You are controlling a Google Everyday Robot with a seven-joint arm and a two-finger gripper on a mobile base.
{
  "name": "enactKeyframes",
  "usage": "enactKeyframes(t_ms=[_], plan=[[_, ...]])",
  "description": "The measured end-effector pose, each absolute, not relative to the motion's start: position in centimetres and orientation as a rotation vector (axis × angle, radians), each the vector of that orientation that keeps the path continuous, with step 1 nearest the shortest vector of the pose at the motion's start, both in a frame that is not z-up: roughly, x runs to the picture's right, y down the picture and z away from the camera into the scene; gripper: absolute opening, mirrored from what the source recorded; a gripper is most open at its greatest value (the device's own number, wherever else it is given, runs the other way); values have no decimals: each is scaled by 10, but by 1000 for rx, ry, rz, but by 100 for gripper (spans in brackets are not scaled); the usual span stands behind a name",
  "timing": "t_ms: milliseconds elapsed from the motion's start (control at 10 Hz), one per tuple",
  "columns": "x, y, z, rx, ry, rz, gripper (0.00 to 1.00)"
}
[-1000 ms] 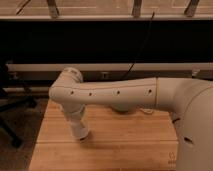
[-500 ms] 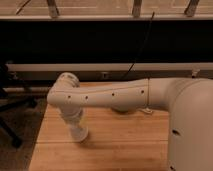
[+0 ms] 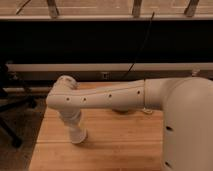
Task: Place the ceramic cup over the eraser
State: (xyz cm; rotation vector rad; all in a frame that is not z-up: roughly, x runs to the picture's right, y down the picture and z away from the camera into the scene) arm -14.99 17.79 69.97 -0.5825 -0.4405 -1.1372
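Note:
My white arm reaches across the wooden table from the right and bends down at the elbow. My gripper is at the arm's lower end, well above the tabletop on the left part of the table. A white tapered shape shows there, and I cannot tell whether it is the wrist or the ceramic cup. The eraser is hidden or out of view.
A dark rounded object and a small pale thing peek out under the forearm at the table's back. An office chair base stands on the floor at left. A black cable hangs behind the table.
The elbow and the arm's lower end have shifted a little to the left and lower in the view. Nothing else has moved.

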Motion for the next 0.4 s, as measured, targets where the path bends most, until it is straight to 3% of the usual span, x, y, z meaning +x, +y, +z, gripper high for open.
enactKeyframes(t_ms=[400], plan=[[-149, 177, 699, -587, -442, -1140, 80]])
